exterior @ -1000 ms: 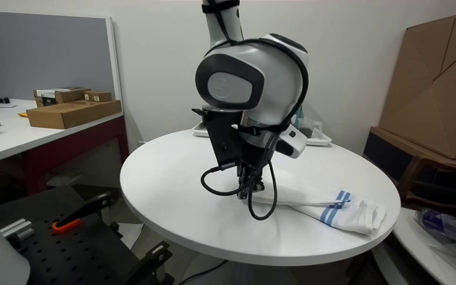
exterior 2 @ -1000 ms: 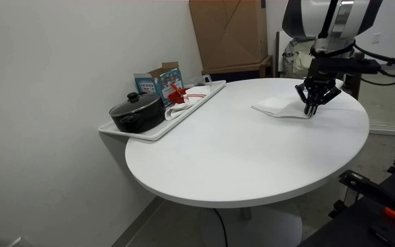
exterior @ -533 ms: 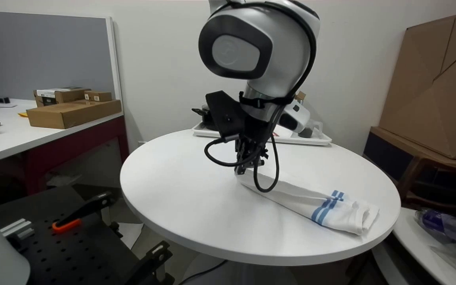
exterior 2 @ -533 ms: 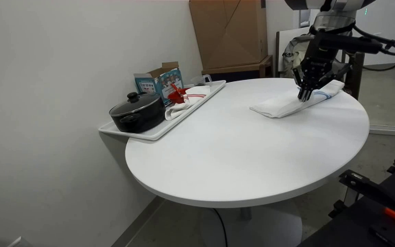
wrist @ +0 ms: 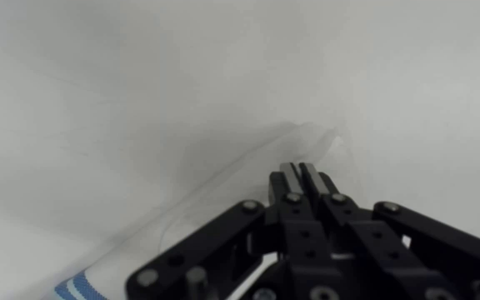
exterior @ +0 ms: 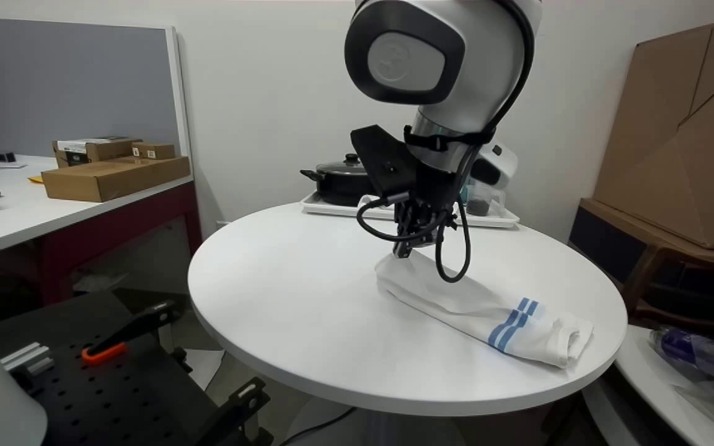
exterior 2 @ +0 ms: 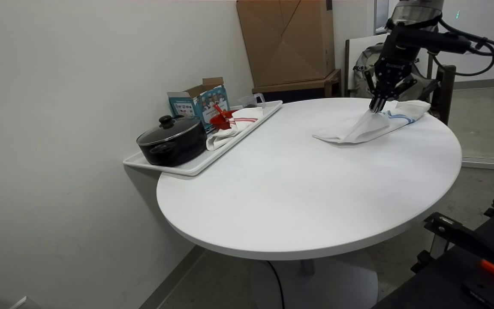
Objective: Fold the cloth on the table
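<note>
The cloth, white with blue stripes, lies as a long folded strip on the round white table (exterior: 295, 310); in both exterior views its striped end (exterior: 512, 328) points away from the gripper. My gripper (exterior: 401, 253) is shut on an edge of the cloth (exterior 2: 362, 128), which rises in a slanting fold to the fingertips in an exterior view. In the wrist view the fingers of the gripper (wrist: 297, 164) stand nearly together over the white cloth (wrist: 223, 191), and a blue stripe (wrist: 79, 287) shows at lower left. The pinched edge itself is mostly hidden there.
Along the wall side of the table runs a white tray (exterior 2: 238, 136) with a black pot (exterior 2: 170, 143), a teal box (exterior 2: 212, 105), a red bowl and a red-striped towel (exterior 2: 247, 116). A black perforated platform (exterior: 103, 384) with clamps stands beside the table.
My gripper has moved up from the tabletop, carrying the near edge of the cloth with it. That edge is now raised.
</note>
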`<state>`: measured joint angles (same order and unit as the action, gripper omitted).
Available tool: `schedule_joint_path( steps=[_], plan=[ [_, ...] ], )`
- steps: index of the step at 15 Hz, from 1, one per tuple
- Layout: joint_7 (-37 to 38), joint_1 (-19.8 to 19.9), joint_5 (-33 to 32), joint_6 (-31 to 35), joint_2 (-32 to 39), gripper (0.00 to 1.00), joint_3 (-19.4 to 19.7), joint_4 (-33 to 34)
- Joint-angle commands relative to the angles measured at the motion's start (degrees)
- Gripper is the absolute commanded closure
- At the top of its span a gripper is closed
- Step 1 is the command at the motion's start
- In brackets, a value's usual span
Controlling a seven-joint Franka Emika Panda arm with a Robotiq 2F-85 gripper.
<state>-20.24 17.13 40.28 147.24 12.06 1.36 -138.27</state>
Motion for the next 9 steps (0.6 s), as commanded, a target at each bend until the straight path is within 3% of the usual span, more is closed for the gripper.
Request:
schedule_joint_path(
  steps=[1, 9],
  plan=[
    [2.93, -2.39, -2.14, -1.8, 4.09, 0.93, 1.22, 5.35],
    [9.37, -4.3, -7.83, -1.92, 9.54, 0.94, 0.59, 14.0]
  ],
)
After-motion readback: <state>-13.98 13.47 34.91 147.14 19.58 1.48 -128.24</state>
